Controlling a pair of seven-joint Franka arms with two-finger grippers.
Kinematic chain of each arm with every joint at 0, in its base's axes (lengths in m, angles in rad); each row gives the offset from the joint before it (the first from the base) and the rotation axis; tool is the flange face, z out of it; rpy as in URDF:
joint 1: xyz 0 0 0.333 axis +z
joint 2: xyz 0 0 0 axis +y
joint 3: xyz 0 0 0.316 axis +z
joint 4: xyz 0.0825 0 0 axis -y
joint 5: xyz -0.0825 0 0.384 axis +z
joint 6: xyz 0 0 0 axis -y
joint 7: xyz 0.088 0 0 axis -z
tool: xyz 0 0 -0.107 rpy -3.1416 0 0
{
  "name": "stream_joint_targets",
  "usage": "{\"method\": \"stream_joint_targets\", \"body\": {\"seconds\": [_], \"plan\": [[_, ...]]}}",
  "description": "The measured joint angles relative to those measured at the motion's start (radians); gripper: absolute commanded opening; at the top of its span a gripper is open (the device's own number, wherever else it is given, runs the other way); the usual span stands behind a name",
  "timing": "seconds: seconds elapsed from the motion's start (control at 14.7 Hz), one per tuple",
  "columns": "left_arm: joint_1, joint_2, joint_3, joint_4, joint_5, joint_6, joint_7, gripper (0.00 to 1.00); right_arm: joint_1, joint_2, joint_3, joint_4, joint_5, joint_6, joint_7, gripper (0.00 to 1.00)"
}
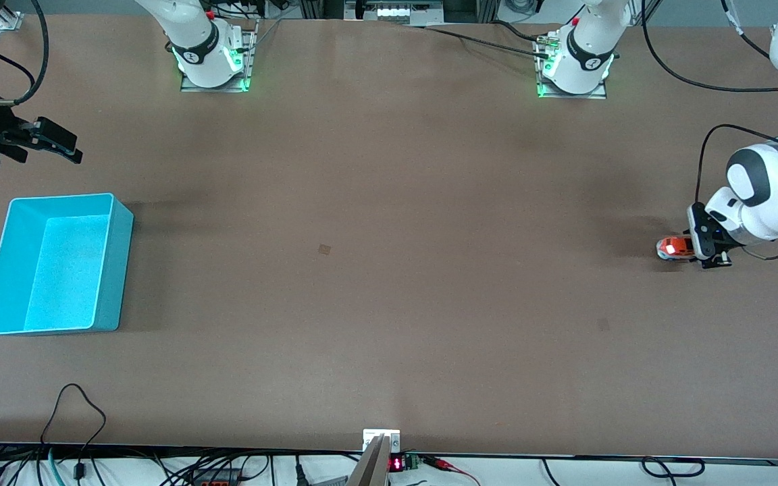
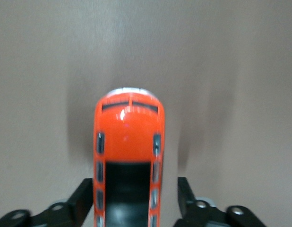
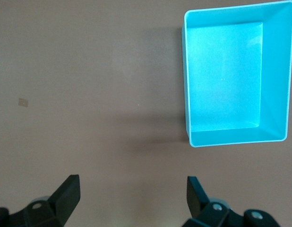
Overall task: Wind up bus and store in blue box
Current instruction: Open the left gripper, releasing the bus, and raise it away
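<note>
The orange bus [image 1: 674, 248] stands on the table at the left arm's end, its white-grey front toward the right arm's end. My left gripper [image 1: 691, 251] is down around its rear, open. In the left wrist view the bus [image 2: 129, 137] lies between the black fingers [image 2: 84, 195]; one finger is close to its side and the other stands clear with a gap, the left gripper [image 2: 135, 191] not clamping it. The blue box [image 1: 115, 270] sits empty at the right arm's end. My right gripper [image 1: 58, 143] hangs open over the table beside the box [image 3: 273, 71]; nothing lies between the right gripper [image 3: 132, 191] fingers.
Both arm bases [image 1: 213, 57] stand along the table's edge farthest from the front camera. A small brown mark [image 1: 324, 249] is on the table's middle. Cables and a small display unit [image 1: 396, 464] run along the nearest edge.
</note>
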Motion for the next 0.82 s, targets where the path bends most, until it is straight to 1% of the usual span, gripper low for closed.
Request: {"method": "stream_joint_targets", "body": {"seconds": [0.14, 0.27, 0.48, 0.61, 0.82], "plan": [[0.0, -0.007, -0.012, 0.039, 0.0, -0.098, -0.035, 1.0, 0.0, 0.0, 0.0, 0.0, 0.0, 0.0, 0.0, 1.0], [0.0, -0.027, -0.019, 0.066, 0.0, -0.162, -0.042, 1.0, 0.0, 0.0, 0.0, 0.0, 0.0, 0.0, 0.0, 1.0], [0.0, -0.086, -0.031, 0.087, 0.0, -0.273, -0.083, 1.0, 0.0, 0.0, 0.0, 0.0, 0.0, 0.0, 0.0, 1.0], [0.0, -0.131, -0.033, 0.123, 0.0, -0.391, -0.119, 1.0, 0.0, 0.0, 0.0, 0.0, 0.0, 0.0, 0.0, 1.0], [0.0, -0.177, -0.035, 0.218, 0.0, -0.585, -0.184, 1.0, 0.0, 0.0, 0.0, 0.0, 0.0, 0.0, 0.0, 1.0]]}}
